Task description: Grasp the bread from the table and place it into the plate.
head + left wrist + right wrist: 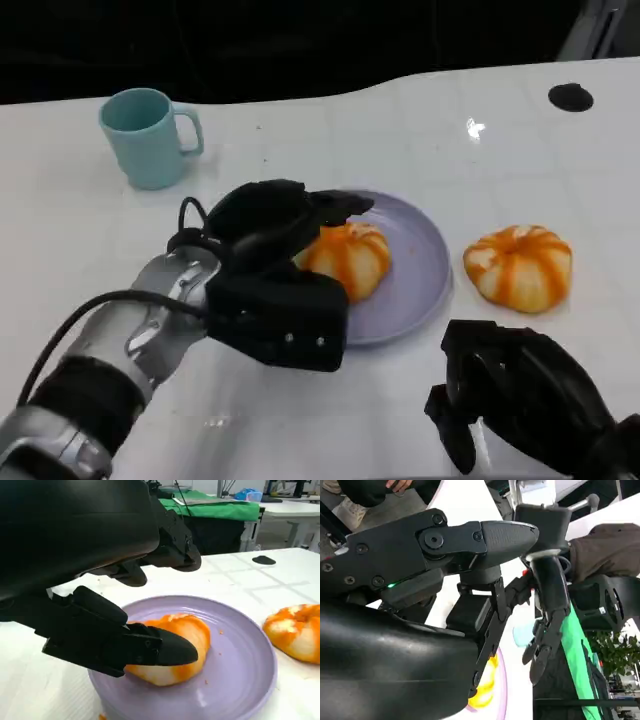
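Orange breads — two: one [345, 258] on plate [420, 270]; one [518, 265] beside.

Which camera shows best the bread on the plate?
The left wrist view: the bread sits close up on the purple plate, left hand touching it. Head view shows it partly hidden; right wrist view shows an orange sliver.

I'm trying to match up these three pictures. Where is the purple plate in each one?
Head view: the purple plate lies at the middle, a bread on it under the left hand.
Left wrist view: it fills the lower half.
Right wrist view: a purple edge low down.
Shared landmark: the teal mug.
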`<control>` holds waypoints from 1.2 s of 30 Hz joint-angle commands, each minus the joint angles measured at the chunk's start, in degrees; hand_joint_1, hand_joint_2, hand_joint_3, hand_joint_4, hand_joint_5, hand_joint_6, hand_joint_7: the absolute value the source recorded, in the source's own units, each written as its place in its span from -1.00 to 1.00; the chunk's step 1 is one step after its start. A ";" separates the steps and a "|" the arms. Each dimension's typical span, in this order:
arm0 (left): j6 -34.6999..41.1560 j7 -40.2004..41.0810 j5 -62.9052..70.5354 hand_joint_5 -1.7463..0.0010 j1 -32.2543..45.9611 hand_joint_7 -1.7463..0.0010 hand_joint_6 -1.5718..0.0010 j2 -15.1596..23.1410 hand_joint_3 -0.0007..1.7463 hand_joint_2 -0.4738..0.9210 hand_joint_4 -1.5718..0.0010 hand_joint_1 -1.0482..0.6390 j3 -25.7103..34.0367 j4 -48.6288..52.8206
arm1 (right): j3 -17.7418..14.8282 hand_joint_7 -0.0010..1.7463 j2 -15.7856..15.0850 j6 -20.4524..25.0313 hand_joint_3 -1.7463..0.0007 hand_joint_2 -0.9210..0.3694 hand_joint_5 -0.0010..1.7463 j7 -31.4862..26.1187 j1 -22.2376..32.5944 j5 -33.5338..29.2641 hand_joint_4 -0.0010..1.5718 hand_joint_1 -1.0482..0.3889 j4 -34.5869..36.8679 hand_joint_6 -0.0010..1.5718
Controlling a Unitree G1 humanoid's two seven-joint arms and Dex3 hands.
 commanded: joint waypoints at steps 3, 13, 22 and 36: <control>-1.45 -3.74 -5.89 0.56 5.91 0.95 0.48 3.13 -0.55 1.00 0.62 -0.60 3.70 -8.22 | -0.26 0.72 -0.35 -0.18 0.60 -1.00 0.86 -0.07 0.61 0.31 0.58 -0.82 -0.64 0.35; -0.11 -13.83 -32.05 -0.44 20.83 0.70 0.06 -0.51 -0.70 1.00 0.54 -0.40 14.15 -23.99 | 0.30 0.73 -0.21 -0.32 0.59 -1.00 0.87 -0.71 0.84 -0.33 0.57 -0.82 -1.09 0.36; 11.63 -17.78 -49.09 -0.98 36.26 -0.71 0.34 -4.91 -0.55 1.00 0.27 -0.47 17.63 -41.33 | 0.46 0.68 -0.46 0.34 0.60 -1.00 0.85 -0.86 0.87 0.31 0.55 -0.82 -1.57 0.34; 23.31 -22.32 -64.39 -1.00 50.61 -1.00 0.18 -8.03 -0.51 1.00 -0.12 -0.48 19.93 -49.89 | 0.59 0.67 -0.67 1.48 0.62 -1.00 0.82 -1.12 1.04 0.67 0.60 -0.84 -2.70 0.38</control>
